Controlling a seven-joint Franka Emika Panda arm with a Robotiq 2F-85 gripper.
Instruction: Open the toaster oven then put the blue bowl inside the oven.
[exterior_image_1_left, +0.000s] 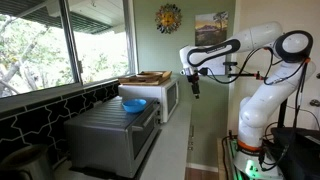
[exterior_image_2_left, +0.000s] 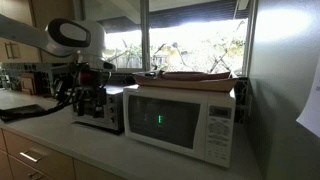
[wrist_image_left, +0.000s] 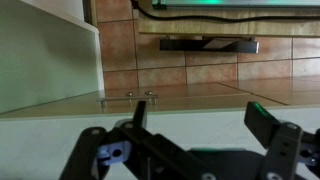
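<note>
My gripper (exterior_image_1_left: 194, 86) hovers well clear of the toaster oven (exterior_image_1_left: 110, 135), fingers spread. I see the blue bowl (exterior_image_1_left: 133, 104) on its top.

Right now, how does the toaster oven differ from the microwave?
The toaster oven is grey metal; the microwave is white. The oven carries the blue bowl on top; the microwave carries a flat wooden tray. Both are boxy, stand on the counter and have doors shut.
</note>
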